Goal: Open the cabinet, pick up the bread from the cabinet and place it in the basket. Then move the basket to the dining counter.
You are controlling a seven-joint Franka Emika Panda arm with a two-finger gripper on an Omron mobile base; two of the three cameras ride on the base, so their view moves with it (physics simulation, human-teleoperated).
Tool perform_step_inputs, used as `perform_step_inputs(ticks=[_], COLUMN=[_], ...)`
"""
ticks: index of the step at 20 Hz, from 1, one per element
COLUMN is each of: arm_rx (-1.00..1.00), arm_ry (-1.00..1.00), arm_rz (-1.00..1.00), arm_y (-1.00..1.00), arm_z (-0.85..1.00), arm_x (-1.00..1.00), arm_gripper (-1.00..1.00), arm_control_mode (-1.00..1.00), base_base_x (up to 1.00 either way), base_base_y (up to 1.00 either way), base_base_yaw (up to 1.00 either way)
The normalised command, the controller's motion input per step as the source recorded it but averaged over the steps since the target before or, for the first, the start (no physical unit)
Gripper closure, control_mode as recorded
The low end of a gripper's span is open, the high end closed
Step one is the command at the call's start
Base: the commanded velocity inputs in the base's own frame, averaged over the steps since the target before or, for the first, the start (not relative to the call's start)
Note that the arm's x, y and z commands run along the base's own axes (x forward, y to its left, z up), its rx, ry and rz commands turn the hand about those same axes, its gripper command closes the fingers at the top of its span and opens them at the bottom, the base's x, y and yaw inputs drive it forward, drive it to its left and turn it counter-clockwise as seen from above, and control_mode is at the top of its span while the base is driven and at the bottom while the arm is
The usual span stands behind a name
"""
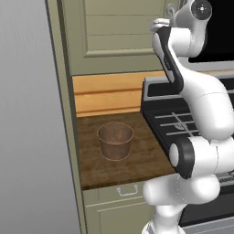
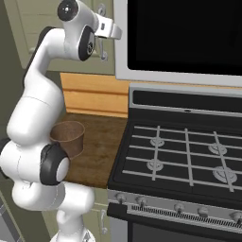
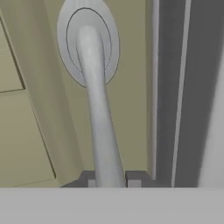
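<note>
Gripper (image 3: 108, 180) clamping on the handle (image 3: 98, 113) of the cabinet (image 1: 119, 32); in the hand view, dark finger tips (image 3: 135, 177) pressing either side of the grey bar, around the middle of its length, well below its round mount.

Cabinet door sitting flush and unopened in both base views; bread hiding behind it, nothing to report on it.

Basket (image 1: 115, 140) standing upright on the short wood worktop (image 1: 137, 160), just left of the stove (image 2: 184, 156), below the cabinet. Dining counter lying outside these frames.

Risks, judging from here:
- Gripping a round, smooth bar with narrow tips: sliding along it or slipping off likely if pulling straight out rather than following the door's arc.
- Holding near the bar's middle: twisting in the grip likely once the door is swinging.
- Arm folding high and tight over the stove, wrist close to the dark panel (image 2: 184, 33) beside the cabinet: clipping that panel possible while drawing back.
- Basket sitting right under the door's path: probably low enough to clear the door, but the forearm could be knocking it when lowering later.
- Opening too little: reaching for the bread cramped, wrist catching the door edge.
</note>
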Motion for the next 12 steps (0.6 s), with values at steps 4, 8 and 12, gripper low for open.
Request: perform_step_inputs(ticks=[4,8,12], arm_rx=[0.00,0.00,0.00], arm_ry=[0.00,0.00,0.01], arm_rz=[-0.02,-0.09,-0.11], arm_y=[0.35,0.50,0.54], arm_z=[0.00,0.00,0.00], arm_x=[-0.66,-0.93,-1.00], arm_gripper=[1.00,1.00,1.00], arm_control_mode=[-1.00,-1.00,-1.00], base_base_x=[0.00,0.00,0.00], base_base_y=[0.00,0.00,0.00], base_base_yaw=[0.00,0.00,0.00])
